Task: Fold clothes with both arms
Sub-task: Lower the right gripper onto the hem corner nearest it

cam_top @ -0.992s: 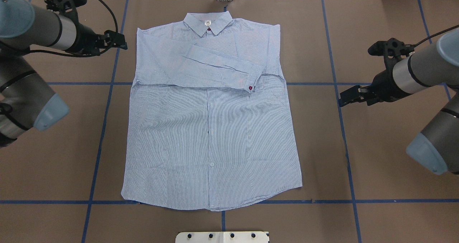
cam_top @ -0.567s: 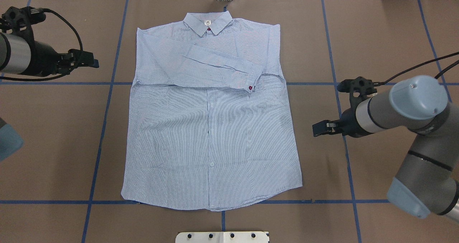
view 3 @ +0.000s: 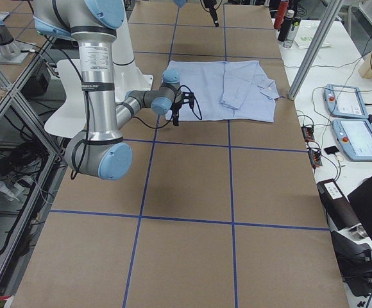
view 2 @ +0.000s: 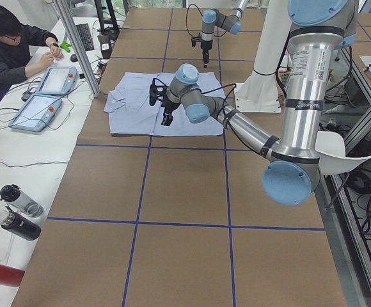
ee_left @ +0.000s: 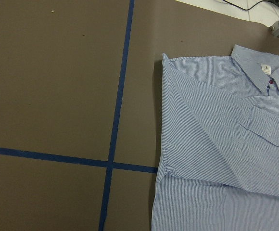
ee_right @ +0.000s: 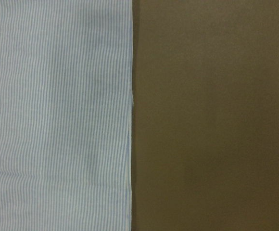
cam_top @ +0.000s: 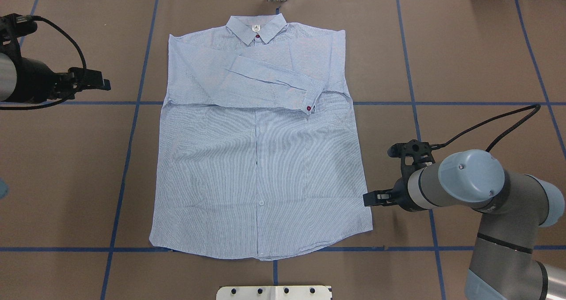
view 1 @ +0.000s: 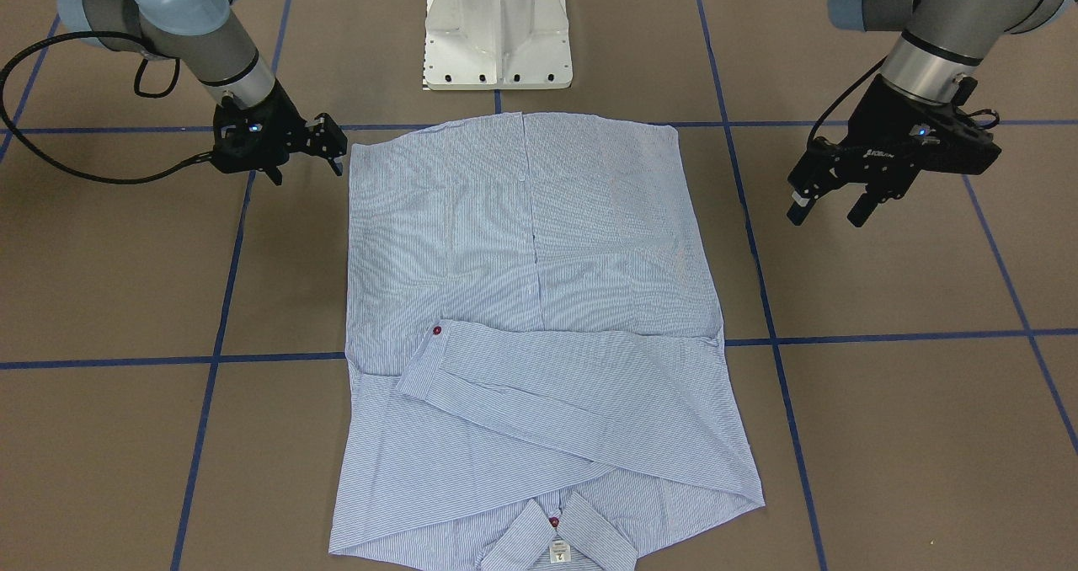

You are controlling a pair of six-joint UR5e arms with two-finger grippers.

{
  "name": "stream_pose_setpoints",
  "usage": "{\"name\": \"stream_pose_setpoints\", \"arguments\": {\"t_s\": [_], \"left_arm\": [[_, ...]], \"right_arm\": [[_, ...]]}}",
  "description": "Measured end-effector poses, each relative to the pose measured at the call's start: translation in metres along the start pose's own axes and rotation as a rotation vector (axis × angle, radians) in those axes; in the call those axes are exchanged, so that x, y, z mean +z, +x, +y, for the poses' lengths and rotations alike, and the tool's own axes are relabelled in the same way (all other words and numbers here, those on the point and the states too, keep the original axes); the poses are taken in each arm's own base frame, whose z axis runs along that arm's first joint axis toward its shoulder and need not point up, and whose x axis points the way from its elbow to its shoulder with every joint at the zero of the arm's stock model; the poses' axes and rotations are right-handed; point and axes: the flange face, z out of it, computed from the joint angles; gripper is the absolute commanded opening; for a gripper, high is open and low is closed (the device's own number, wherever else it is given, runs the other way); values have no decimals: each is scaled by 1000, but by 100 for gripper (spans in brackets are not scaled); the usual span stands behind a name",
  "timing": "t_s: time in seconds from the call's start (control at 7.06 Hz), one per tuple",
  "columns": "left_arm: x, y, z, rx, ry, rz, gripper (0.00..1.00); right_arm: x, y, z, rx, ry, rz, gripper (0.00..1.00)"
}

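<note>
Shirt [cam_top: 261, 167], one in all, lies flat and front-up in the middle of the table [cam_top: 477, 48], with its collar [cam_top: 239, 25] at the edge far from the robot and its hem nearest the white pedestal [view 1: 497, 32]. The one table is covered in matt brown paper, marked into squares by blue tape lines [cam_top: 128, 158]. Two arms of grey tube with pale blue caps reach over it, the left arm [view 1: 926, 49] and the right arm [cam_top: 517, 194]. The cloth is thin and finely striped in light blue and white, a near-rectangle with a curved hem, buttoned down the front. Its two long sleeves are folded across the chest, one over the other, and the upper cuff [cam_top: 314, 94] lies toward the robot's right. There are two black grippers. The left gripper [view 1: 827, 209] hangs over bare paper, apart from the shirt's left side, its fingers spread with nothing between them. The right gripper [view 1: 307, 165] is just beside the shirt's right edge near the hem corner, fingers likewise parted and empty. Whether a tip touches the cloth I cannot tell. Its wrist camera shows only that straight edge against the paper. Two red buttons show, a red collar button [cam_top: 258, 36] and a red cuff button [cam_top: 308, 109], and there is one small white neck label [cam_top: 255, 28]
</note>
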Motion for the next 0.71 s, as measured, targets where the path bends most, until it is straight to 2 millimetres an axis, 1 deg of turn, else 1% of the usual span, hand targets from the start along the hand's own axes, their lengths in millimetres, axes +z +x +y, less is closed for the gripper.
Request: {"name": "stream_pose_setpoints", "arguments": {"t_s": [0.43,0.57,0.71], "left_arm": [[-3,3,1,0,5,4,100],[-3,3,1,1,6,3,100],[-3,3,1,1,6,2,100]], "right_arm": [[14,-18,20,-31,-38,-6,98],[20,-22,28,-40,-54,0,89],[24,-28,31,-42,-66,13,85]]}}
